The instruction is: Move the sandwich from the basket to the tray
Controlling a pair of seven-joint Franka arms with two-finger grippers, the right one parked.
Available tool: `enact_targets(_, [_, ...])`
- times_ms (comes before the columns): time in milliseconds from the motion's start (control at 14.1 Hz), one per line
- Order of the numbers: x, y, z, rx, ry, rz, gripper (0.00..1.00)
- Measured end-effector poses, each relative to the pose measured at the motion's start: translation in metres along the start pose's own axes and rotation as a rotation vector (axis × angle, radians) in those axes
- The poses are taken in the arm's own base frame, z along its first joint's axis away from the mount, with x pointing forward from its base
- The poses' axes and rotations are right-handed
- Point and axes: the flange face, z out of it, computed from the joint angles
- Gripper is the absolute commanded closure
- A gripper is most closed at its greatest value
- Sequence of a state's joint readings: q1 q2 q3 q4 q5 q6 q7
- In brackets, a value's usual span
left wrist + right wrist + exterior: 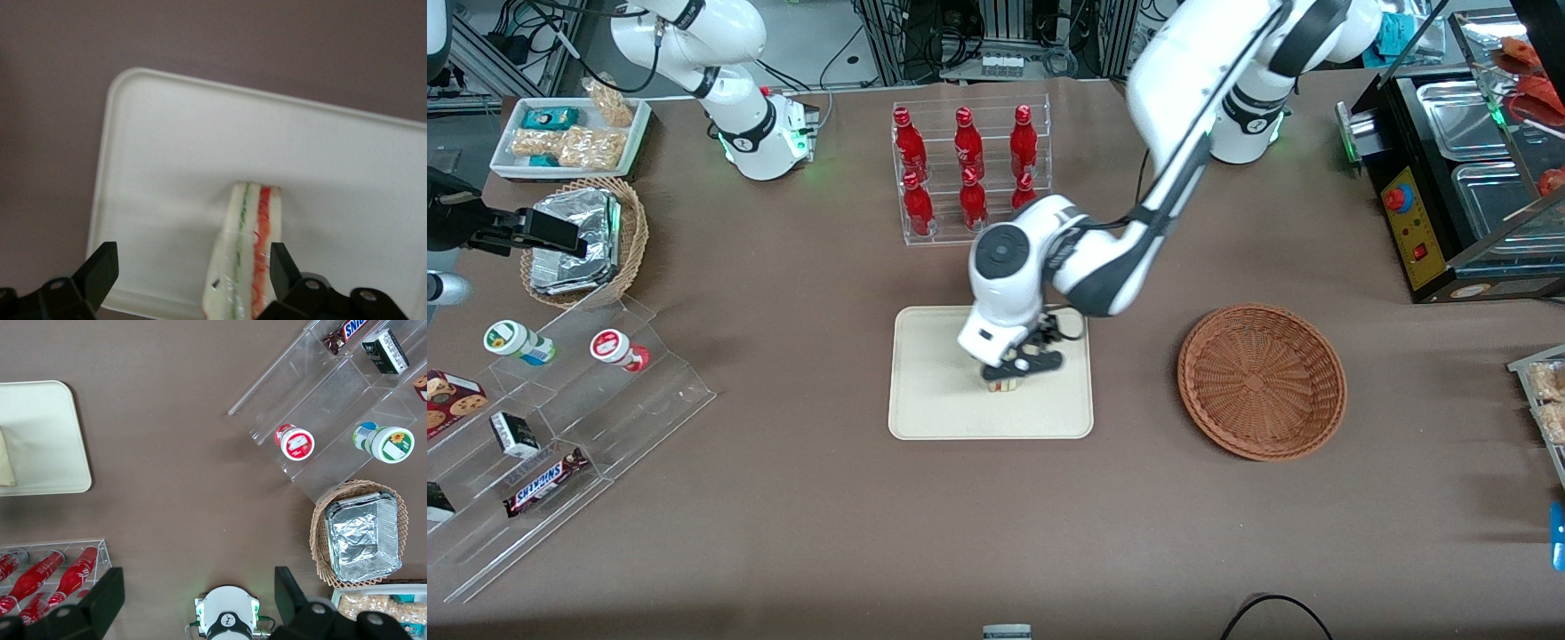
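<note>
Your transfer looks nearly done. The triangular white-bread sandwich with red and green filling (245, 257) stands on edge on the flat cream-beige rectangular tray (925, 418); the round reddish-brown wicker basket (1261, 380), toward the working arm's end of the table, holds nothing. The left arm's gripper (190, 273) hangs low over the tray, fingers spread apart: both fingers are above the sandwich, clear of it. What's left, by my reading: lift away.

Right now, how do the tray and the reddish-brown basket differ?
The tray is flat, cream and rectangular; the basket is round, woven and reddish-brown. The tray holds the sandwich, with the open gripper above it; the basket holds nothing. Both rest on the brown table.
</note>
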State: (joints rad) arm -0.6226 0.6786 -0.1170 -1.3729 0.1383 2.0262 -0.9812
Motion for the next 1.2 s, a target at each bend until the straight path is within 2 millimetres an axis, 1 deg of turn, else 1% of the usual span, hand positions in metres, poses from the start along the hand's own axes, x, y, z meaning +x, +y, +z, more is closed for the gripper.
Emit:
enact_targets(71, [0.026,-0.028,-0.029,-0.004,-0.015,-0.010,0.00])
enact_targets(142, [0.049,-0.061,-0.058,-0.014,-0.051,-0.008,0.00])
enact_targets(212, [0.068,-0.098,-0.085,-0.024,-0.093,0.002,0.00])
enact_targets(283, [0.085,-0.138,-0.111,-0.037,-0.142,0.017,0.00])
enact_targets(354, [0.097,-0.179,-0.135,-0.048,-0.189,0.033,0.00])
enact_targets(496, [0.110,-0.255,-0.174,-0.048,-0.261,0.055,0.00])
enact_targets(637, [0.112,-0.316,-0.205,-0.043,-0.297,0.054,0.00])
enact_targets(708, [0.111,-0.340,-0.218,-0.039,-0.312,0.058,0.00])
enact_targets(850, [0.106,-0.381,-0.237,0.020,-0.325,0.047,0.00])
enact_targets(920, [0.102,-0.394,-0.247,0.061,-0.318,0.040,0.00])
enact_targets(991, [0.097,-0.401,-0.256,0.086,-0.308,0.034,0.00])
enact_targets(1204, [0.088,-0.406,-0.283,0.085,-0.261,0.029,0.00])
